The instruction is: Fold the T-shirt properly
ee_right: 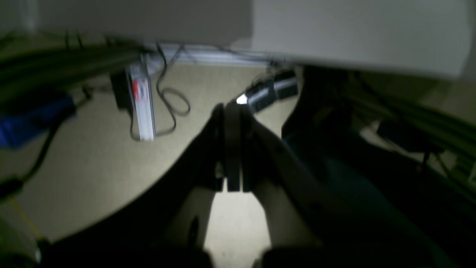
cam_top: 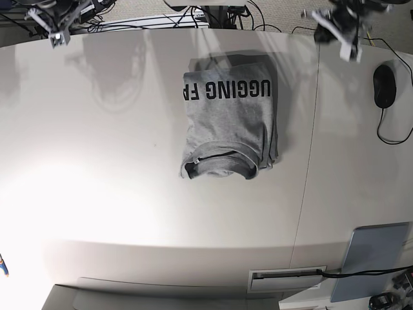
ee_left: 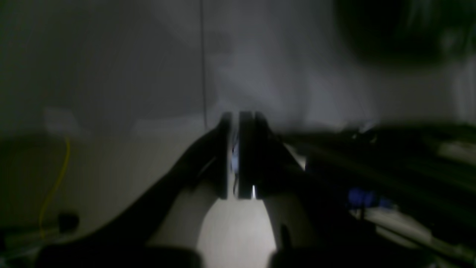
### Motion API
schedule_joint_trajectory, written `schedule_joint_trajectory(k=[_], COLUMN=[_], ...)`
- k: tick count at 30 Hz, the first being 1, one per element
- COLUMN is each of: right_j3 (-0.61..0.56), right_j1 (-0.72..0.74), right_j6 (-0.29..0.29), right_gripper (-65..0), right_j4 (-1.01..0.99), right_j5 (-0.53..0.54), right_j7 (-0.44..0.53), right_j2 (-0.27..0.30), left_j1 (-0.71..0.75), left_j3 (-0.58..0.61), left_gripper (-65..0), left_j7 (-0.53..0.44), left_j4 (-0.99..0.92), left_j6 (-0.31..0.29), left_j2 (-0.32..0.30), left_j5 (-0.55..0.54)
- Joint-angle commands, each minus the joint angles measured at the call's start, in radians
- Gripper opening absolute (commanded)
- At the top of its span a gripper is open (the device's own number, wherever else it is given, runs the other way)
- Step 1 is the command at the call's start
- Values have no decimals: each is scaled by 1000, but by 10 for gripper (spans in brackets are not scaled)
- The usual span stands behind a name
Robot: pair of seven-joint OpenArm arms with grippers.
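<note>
T-shirt (cam_top: 229, 123) lies folded mid-counter (cam_top: 97, 194); both arms' jaws, clenched empty, sit far behind it. Best finish: square its uneven right-hand edge.

The heather-grey short-sleeved cotton T-shirt (cam_top: 227, 123) lies folded into a compact upright rectangle on the pale bench (cam_top: 97, 161), a little right of centre and toward the far edge in the base view. Its sides are tucked in, so the sleeves do not show, and a narrow strip of layered cloth sticks out along its right edge. The ribbed crew collar (cam_top: 219, 161) sits at the near end, curving across the fold with a dark gap under its left part. Near the far end, bold black block lettering (cam_top: 227, 90) runs across the cloth, upside down in this view. The surface carries a few soft wrinkles running lengthwise.
</note>
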Motion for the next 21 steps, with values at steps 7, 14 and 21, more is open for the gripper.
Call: schedule_joint_trajectory(k=[7, 14, 21], right_j3=[6, 6, 6], right_j1=[-56, 68, 268], right_j6=[4, 74, 134], right_gripper=[-650, -650, -650], right_j4=[-238, -631, -1037], right_j5=[-4, -77, -232], right_j7=[127, 145, 265], right_j2=[8, 8, 9], left_j1=[92, 31, -167], left_j3=[-7, -6, -6], left_gripper=[-626, -626, -626], left_j7=[-77, -163, -278], left_j4=[-163, -496, -914], left_j6=[-129, -295, -283], left_j2=[76, 108, 100], left_j5=[90, 124, 269])
